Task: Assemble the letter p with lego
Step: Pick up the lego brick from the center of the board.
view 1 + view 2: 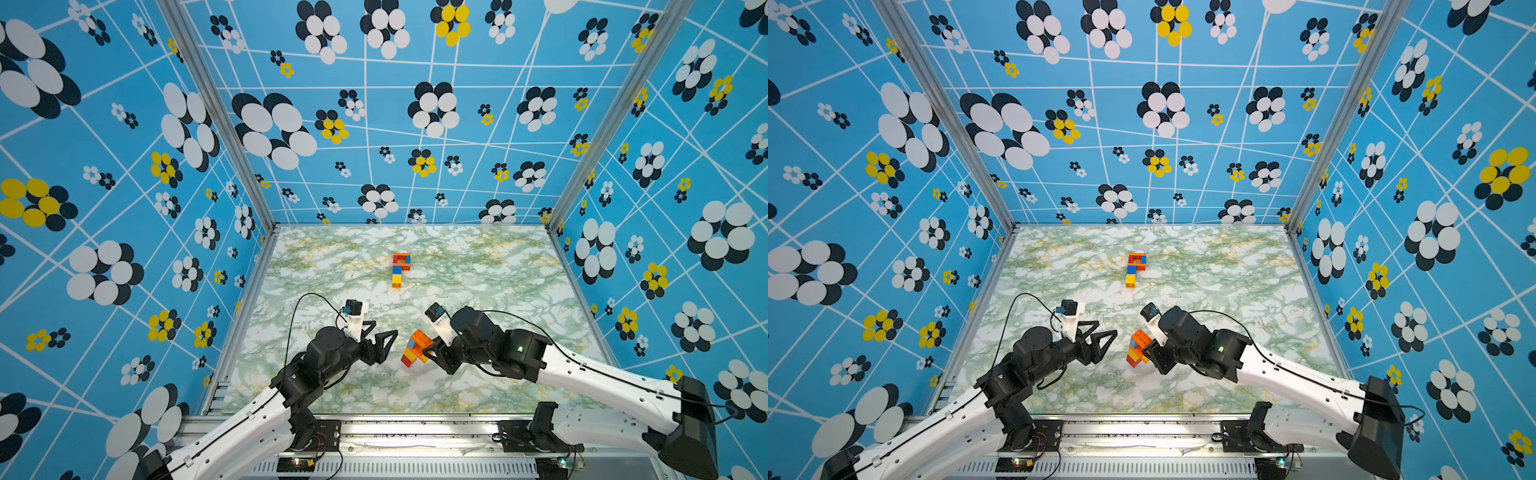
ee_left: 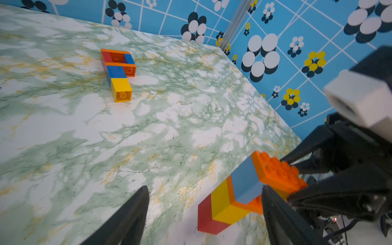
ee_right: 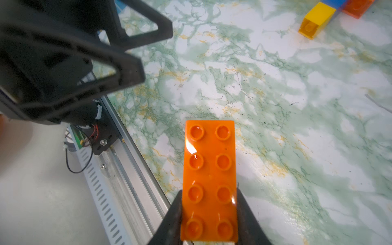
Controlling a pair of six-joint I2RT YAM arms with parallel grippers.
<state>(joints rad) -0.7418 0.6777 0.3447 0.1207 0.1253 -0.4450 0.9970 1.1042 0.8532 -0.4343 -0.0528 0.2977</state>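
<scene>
Left pincer (image 1: 386,327): wide, empty | P-shaped lego (image 1: 400,268): flat on table (image 1: 478,270), well behind both arms | tilted lego stack (image 1: 415,351), orange-topped: just beside left pincer | right pincer (image 1: 429,351): gripping the stack's orange brick

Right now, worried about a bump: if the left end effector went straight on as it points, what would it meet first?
Probably the lego stack held by the right end effector, close ahead; depth is unclear.

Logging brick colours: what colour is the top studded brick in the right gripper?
Orange: the top brick shows best in the right wrist view.
</scene>
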